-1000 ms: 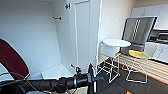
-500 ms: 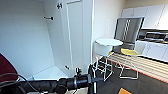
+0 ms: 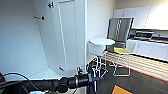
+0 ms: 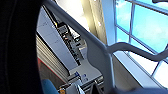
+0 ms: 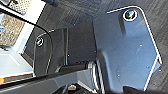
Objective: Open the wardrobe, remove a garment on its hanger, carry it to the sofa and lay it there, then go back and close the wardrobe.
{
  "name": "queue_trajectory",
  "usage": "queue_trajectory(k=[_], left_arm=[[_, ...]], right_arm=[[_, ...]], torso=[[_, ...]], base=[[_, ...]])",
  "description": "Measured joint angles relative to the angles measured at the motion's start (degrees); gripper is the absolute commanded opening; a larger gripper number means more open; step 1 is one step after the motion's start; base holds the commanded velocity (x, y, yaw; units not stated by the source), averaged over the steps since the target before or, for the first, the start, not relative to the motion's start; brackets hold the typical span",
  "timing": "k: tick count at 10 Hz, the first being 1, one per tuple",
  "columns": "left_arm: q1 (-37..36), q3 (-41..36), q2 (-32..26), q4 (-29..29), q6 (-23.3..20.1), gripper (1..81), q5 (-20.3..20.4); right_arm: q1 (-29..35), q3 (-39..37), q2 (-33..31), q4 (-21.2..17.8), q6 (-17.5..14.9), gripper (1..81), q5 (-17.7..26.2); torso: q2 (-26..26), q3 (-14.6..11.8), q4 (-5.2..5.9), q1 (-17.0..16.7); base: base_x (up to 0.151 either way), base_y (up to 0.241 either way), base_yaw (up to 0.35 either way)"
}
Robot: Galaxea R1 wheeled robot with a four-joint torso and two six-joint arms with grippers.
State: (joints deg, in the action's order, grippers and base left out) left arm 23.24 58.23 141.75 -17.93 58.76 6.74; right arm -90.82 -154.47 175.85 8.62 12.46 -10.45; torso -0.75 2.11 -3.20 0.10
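Judging from the open wardrobe [image 3: 67,37] on the left and the left arm stretched across the near foreground, probably the carrying step – garment out, sofa yet to be reached. Left gripper [image 3: 96,78] at the end of that arm, just near of a wire-legged white chair [image 3: 101,47]; nearly closed, probably on something it holds. In the left wrist view, a white curved bar close by, likely the hanger [image 4: 82,35], with a black mass beside it that may be the garment [image 4: 17,50] – not certain. Next move likely calls for keeping the hanger level and clearing the chair legs. Wardrobe interior: white walls, pale floor panel, a short dark rail stub [image 3: 38,17] high on the far wall.
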Motion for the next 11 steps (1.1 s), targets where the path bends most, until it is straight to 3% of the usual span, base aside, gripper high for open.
queue_trajectory(k=[9, 11], left_arm=[[0.0, 1.3, 1.52, -0.22, 0.0, 1.0, -1.12], [-0.06, 1.11, 1.74, -0.28, -0.02, 1.0, -1.1]], right_arm=[[0.17, 0.0, -0.11, 0.0, 0.0, 81.1, 0.01], [0.24, -0.02, -0.13, -0.02, 0.02, 81.1, -0.11]], torso=[[0.0, 0.06, 0.0, 0.0], [-0.02, 1.94, 0.0, -0.05]], base=[[0.0, 0.0, -0.186], [0.0, 0.0, -0.186]])
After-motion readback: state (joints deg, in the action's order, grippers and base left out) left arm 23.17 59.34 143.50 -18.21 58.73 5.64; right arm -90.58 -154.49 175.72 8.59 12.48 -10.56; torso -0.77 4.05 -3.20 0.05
